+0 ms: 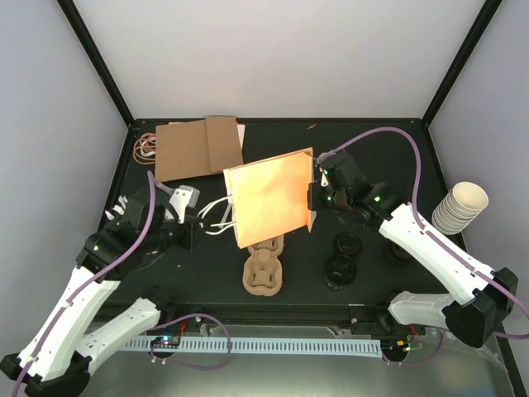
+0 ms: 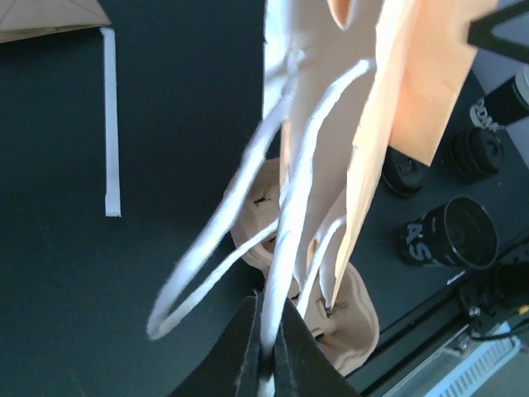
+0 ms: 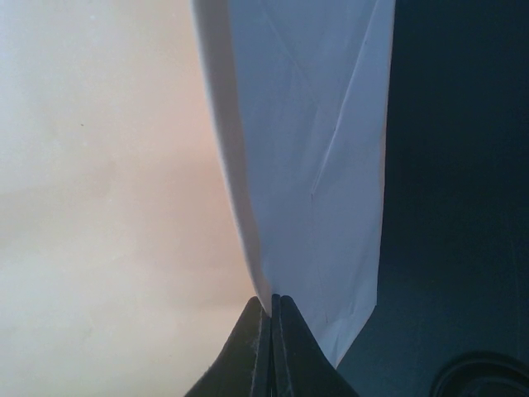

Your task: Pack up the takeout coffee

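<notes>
Black takeout coffee cups and loose black lids stand on the right of the dark table. The left wrist view shows them too, the nearest (image 2: 459,234) cup standing upright. An orange paper bag (image 1: 269,198) hangs tilted above the brown pulp tray (image 1: 264,269). My left gripper (image 1: 194,227) is shut on one of the bag's white handles (image 2: 285,248). My right gripper (image 1: 314,198) is shut on the bag's right edge (image 3: 248,207), with the paper pinched between its jaws.
Flat brown paper bags (image 1: 198,147) lie at the back left beside some rubber bands (image 1: 147,146). A stack of cream lidless cups (image 1: 461,207) leans at the right wall. A white strip (image 2: 110,124) lies on the table left of the bag.
</notes>
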Controlling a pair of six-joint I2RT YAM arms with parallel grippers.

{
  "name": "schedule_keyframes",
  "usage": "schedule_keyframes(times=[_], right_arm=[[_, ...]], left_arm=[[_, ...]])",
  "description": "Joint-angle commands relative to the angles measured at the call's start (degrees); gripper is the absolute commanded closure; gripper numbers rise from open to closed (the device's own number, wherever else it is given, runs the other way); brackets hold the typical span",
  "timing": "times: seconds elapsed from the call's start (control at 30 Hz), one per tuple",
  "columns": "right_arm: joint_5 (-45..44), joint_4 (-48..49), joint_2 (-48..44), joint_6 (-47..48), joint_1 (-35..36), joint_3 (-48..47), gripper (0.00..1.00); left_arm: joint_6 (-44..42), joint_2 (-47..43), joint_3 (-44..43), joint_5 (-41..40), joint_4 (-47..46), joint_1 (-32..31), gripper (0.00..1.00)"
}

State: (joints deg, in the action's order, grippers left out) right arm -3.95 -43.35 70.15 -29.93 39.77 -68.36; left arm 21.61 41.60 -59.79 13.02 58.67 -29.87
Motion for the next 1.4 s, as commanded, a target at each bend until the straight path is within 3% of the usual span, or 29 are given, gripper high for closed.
schedule_keyframes(times=[0.0,0.3,0.57,0.73,0.97,1.37], right_arm=[[-0.96,0.43,-0.29,-0.18,-0.33,-1.72,0.99],[2.00,2.22,-1.92,3.92,-1.10,0.77,0.99],[20.27,8.94,-5.94,7.03,-6.84,6.33,0.98],[27.27,11.53,-7.86,7.24,-11.57,8.98,0.97],[32.76,13.95,-8.63,6.65,-15.19,11.66,0.97],[35.74,15.49,-8.56,6.50,-19.47,15.08,0.97]], left_arm=[[-0.10,-0.01,-2.73,-3.07,2.46,0.45,0.98],[-2.41,5.30,-5.27,-2.91,2.06,2.43,0.99],[-6.38,9.39,-8.11,-0.13,2.55,9.56,0.99],[-8.93,10.87,-7.86,3.06,1.91,15.69,0.98],[-11.05,12.45,-8.77,6.30,1.29,21.34,0.99],[-11.16,15.22,-12.47,3.13,1.15,23.97,0.98]])
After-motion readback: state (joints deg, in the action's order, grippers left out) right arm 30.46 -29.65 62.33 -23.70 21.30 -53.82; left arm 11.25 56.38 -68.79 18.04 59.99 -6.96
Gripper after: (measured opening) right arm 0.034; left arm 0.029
